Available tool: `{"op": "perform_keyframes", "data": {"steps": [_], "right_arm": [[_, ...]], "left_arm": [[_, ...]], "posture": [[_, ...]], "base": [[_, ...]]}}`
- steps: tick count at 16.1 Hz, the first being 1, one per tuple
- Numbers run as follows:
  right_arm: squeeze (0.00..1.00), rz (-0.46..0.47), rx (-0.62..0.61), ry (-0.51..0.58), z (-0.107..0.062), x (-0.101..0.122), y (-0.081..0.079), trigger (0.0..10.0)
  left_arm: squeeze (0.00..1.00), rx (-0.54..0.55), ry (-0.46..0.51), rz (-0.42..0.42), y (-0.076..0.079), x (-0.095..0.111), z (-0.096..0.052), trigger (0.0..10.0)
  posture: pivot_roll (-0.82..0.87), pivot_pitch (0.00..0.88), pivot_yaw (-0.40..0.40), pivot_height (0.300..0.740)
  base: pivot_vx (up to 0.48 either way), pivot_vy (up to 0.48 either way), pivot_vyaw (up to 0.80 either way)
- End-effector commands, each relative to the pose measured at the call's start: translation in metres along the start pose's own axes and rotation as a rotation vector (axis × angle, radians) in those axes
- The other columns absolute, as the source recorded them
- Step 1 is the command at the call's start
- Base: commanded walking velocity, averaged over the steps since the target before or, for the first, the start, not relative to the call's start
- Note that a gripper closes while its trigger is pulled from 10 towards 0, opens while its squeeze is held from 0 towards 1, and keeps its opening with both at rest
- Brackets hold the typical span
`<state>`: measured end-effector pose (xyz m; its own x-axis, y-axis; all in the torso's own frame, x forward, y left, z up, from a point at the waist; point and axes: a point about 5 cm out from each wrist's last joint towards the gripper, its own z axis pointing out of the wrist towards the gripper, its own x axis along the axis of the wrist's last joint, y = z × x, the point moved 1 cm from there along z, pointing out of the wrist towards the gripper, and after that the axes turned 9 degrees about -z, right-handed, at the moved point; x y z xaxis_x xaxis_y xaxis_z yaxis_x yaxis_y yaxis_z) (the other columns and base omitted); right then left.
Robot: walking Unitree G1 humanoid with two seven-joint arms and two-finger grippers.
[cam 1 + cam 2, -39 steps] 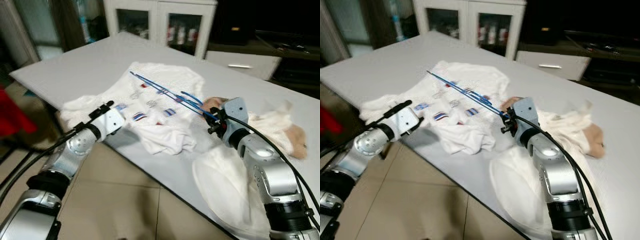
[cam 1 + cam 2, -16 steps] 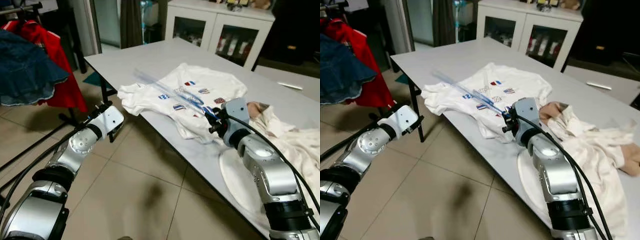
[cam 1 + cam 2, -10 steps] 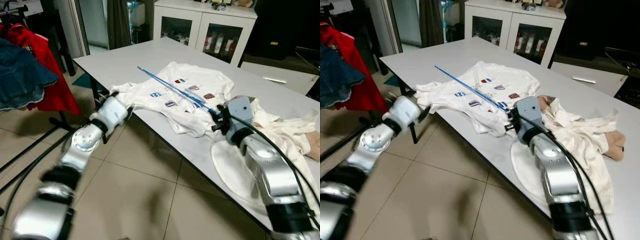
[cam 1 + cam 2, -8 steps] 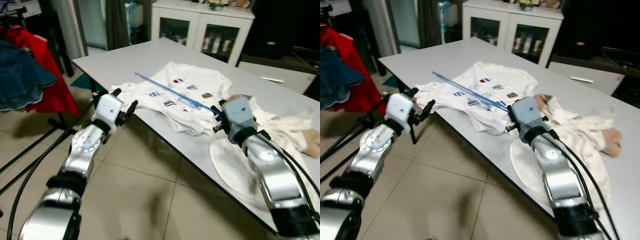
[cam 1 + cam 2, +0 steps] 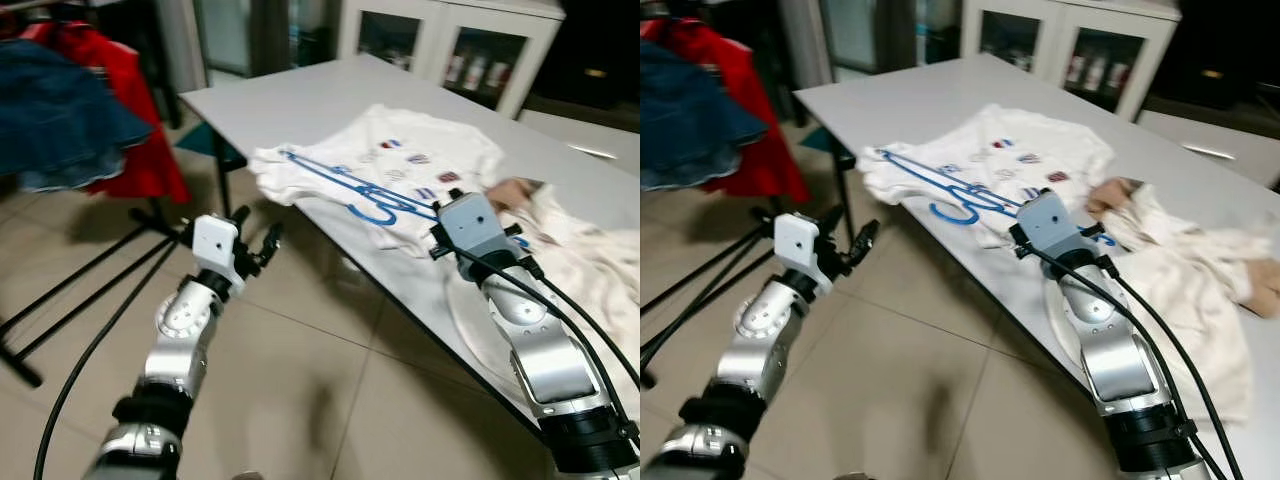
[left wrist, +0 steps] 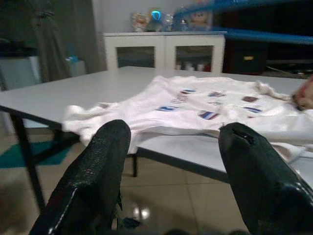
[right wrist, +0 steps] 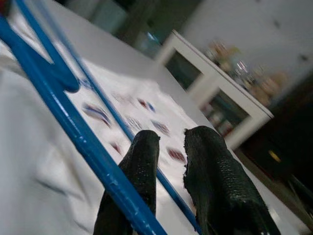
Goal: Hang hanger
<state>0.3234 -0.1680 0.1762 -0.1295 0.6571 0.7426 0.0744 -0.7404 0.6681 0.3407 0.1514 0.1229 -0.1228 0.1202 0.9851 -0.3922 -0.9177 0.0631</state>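
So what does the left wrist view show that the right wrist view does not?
Left wrist view: the open left hand over the tiled floor, and the table's dark leg. Right wrist view: the right hand with its fingers nearly closed beside the bar of the blue hanger. Both share the white T-shirt on the table and the white cabinet.

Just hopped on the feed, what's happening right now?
The right gripper is shut on the blue hanger, holding it over the white T-shirt at the edge of the grey table. The left gripper hangs open over the floor beside the table, holding nothing. Red and denim clothes hang off to the robot's left; the hanger is not hung yet.
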Motion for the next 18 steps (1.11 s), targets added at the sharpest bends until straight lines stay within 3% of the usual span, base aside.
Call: {"op": "perform_keyframes", "data": {"steps": [1,4,8,18], "right_arm": [[0.00,-0.017,-0.054,-0.046,-0.001,-0.009,0.009,10.0],[0.00,0.009,-0.107,-0.079,-0.001,-0.014,0.013,10.0],[0.00,0.020,-0.087,-0.070,-0.001,-0.012,0.006,10.0],[0.00,0.028,-0.044,-0.047,-0.001,-0.009,-0.005,10.0]], "left_arm": [[0.00,0.009,0.015,-0.001,0.005,0.002,-0.001,10.0],[0.00,0.066,0.059,0.023,0.004,0.009,-0.001,10.0],[0.00,0.142,0.099,0.041,0.000,0.017,0.000,10.0],[0.00,0.170,0.100,0.041,0.003,0.018,0.001,10.0]], "posture": [[0.06,0.059,-0.021,0.740],[0.06,0.061,-0.020,0.740],[0.06,0.061,-0.020,0.740],[0.06,0.061,-0.015,0.740]], "base": [[0.000,0.000,0.00],[0.000,0.000,0.00],[0.000,0.000,0.00],[0.393,0.000,0.00]]}}
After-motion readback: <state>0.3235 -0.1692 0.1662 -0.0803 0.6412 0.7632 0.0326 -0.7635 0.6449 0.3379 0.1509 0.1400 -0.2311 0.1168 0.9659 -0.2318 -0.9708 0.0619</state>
